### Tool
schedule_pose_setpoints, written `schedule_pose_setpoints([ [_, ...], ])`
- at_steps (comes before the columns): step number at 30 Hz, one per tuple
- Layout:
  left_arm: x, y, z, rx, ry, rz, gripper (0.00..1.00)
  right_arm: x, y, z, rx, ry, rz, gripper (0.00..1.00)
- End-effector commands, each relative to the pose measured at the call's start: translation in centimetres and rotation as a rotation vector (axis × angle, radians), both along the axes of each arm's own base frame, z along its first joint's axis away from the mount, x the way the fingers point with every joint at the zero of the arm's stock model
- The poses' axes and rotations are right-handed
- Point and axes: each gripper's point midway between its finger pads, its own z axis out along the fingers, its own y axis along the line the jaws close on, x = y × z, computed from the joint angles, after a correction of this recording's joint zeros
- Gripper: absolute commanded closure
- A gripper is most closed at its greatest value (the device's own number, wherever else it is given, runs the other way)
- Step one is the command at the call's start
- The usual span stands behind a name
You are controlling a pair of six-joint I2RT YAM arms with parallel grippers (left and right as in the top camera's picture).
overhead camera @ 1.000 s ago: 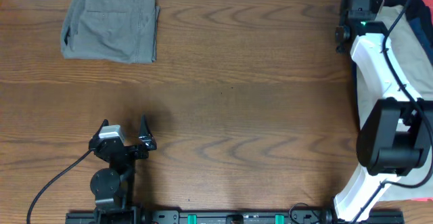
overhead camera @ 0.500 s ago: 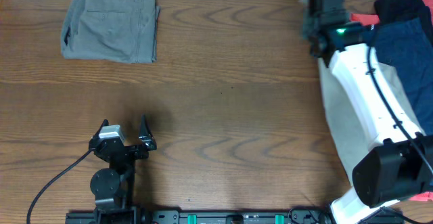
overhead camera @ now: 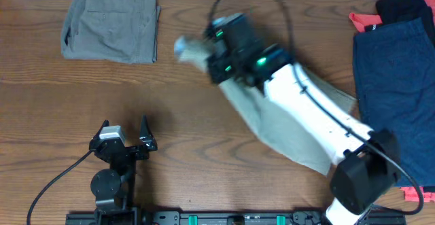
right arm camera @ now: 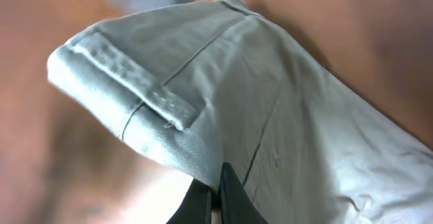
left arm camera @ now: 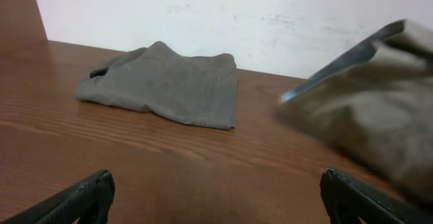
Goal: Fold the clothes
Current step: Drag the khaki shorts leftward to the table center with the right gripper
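Black fingers [left arm camera: 86, 198] of the left gripper [overhead camera: 124, 128] stand spread wide at the near edge of the table [overhead camera: 204, 157]. They hold nothing and touch nothing, and bare wood shows between them in the left wrist view. That arm sits folded low and compact over its base, with the gripper pointing toward the far side.

From its base at the near right corner, the right arm [overhead camera: 309, 113] stretches out in a long diagonal toward the far left, its white link crossing the middle of the table. The right gripper [right arm camera: 215, 183] is pinched tight, its two dark fingertips meeting on a fold of the light khaki shorts [right arm camera: 270, 116] just below the waistband, where a belt loop [right arm camera: 162, 102] shows. In the overhead view the fingers are hidden under the wrist and the cloth.

The khaki shorts [overhead camera: 272, 133] trail back beneath the arm toward the near right, spread loosely on the wood, while the gripped end is blurred near the table's middle. The left wrist view shows that end, also blurred, at its right side [left arm camera: 379, 109].

Farther off, the grey-olive shorts [overhead camera: 112, 24] lie folded at the far left corner, well apart from both grippers. The dark navy shorts [overhead camera: 394, 82] lie flat along the right edge, with a black garment [overhead camera: 404, 7] beyond them.
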Motion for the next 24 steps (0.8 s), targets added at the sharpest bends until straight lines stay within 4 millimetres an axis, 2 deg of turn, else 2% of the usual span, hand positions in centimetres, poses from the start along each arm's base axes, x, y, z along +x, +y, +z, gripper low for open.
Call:
schedule_pose_setpoints([
  [1, 0.0, 0.0, -1.6, 0.01, 0.036, -0.002, 0.02, -3.5, 3.4, 0.7, 0.056, 0.034, 0.131, 0.99],
  [3, 0.0, 0.0, -1.6, 0.01, 0.036, -0.002, 0.02, -5.3, 4.9, 0.8, 0.08, 0.068, 0.174, 0.99],
  [4, 0.0, 0.0, -1.6, 0.01, 0.036, -0.002, 0.02, -6.2, 5.5, 0.8, 0.088, 0.083, 0.2, 0.95],
  [5, 0.0, 0.0, -1.6, 0.01, 0.036, -0.002, 0.02, -7.0, 6.0, 0.8, 0.091, 0.095, 0.222, 0.74],
  [6, 0.0, 0.0, -1.6, 0.01, 0.036, -0.002, 0.02, -7.5, 6.2, 0.7, 0.092, 0.103, 0.235, 0.45],
  [7, 0.0, 0.0, -1.6, 0.01, 0.036, -0.002, 0.02, -7.8, 6.3, 0.6, 0.089, 0.11, 0.241, 0.25],
  [8, 0.0, 0.0, -1.6, 0.01, 0.036, -0.002, 0.02, -7.9, 6.2, 0.5, 0.084, 0.116, 0.241, 0.12],
  [9, 0.0, 0.0, -1.6, 0.01, 0.036, -0.002, 0.02, -8.0, 6.1, 0.4, 0.079, 0.121, 0.24, 0.07],
  [11, 0.0, 0.0, -1.6, 0.01, 0.036, -0.002, 0.02, -7.9, 5.7, 0.2, 0.071, 0.131, 0.231, 0.02],
  [13, 0.0, 0.0, -1.6, 0.01, 0.036, -0.002, 0.02, -7.6, 5.0, 0.2, 0.063, 0.14, 0.216, 0.01],
  [17, 0.0, 0.0, -1.6, 0.01, 0.036, -0.002, 0.02, -5.7, 1.7, 1.2, 0.054, 0.146, 0.134, 0.01],
  [20, 0.0, 0.0, -1.6, 0.01, 0.036, -0.002, 0.02, -3.4, -3.4, 2.2, 0.032, 0.156, 0.007, 0.01],
  [24, 0.0, 0.0, -1.6, 0.01, 0.036, -0.002, 0.02, -0.9, -11.6, 2.4, 0.025, 0.245, -0.243, 0.01],
])
